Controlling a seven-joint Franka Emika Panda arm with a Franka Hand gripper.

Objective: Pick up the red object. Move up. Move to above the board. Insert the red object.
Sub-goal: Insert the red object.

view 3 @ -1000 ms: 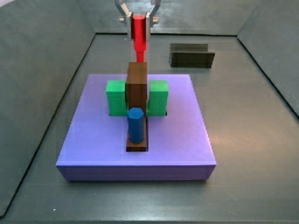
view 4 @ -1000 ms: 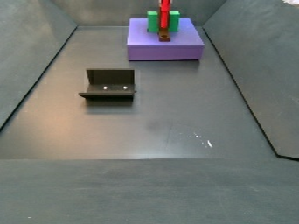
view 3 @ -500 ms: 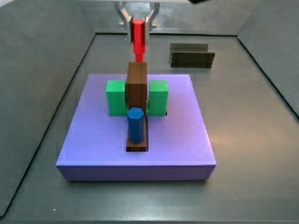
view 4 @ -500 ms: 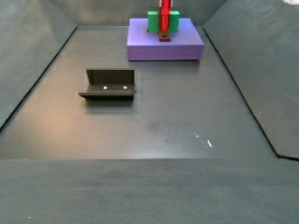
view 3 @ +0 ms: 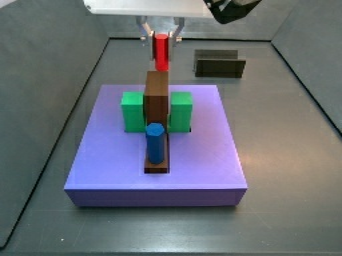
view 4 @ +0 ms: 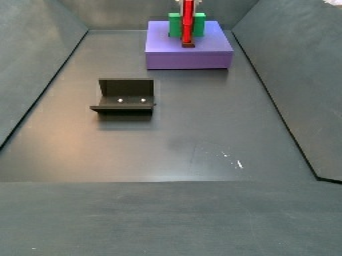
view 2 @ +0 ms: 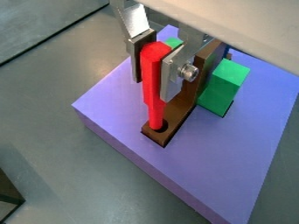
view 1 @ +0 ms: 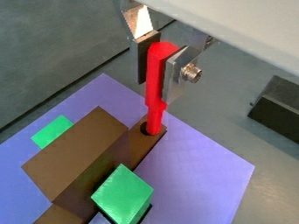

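Note:
My gripper (view 1: pixel 158 74) is shut on the red object (view 1: pixel 156 101), a thin red peg held upright between the silver fingers. The peg's lower tip is just over a hole at the end of the dark-brown board (view 1: pixel 82 162). Another wrist view shows the same: gripper (view 2: pixel 158 74), red object (view 2: pixel 153 103), board (view 2: pixel 184 114). In a side view the gripper (view 3: pixel 160 38) holds the red object (view 3: pixel 160 52) over the far end of the board (view 3: pixel 158 95). In another side view the red object (view 4: pixel 189 10) stands at the far end.
The board lies on a purple slab (view 3: pixel 201 160) between two green blocks (view 3: pixel 132 112). A blue peg (view 3: pixel 155 142) stands in the board's near end. The fixture (view 3: pixel 219 64) stands on the grey floor beyond the slab, and shows in another side view (view 4: pixel 124 97). Grey walls enclose the floor.
My gripper has come down with the red object. Less of the peg shows above the board's far end than a second ago.

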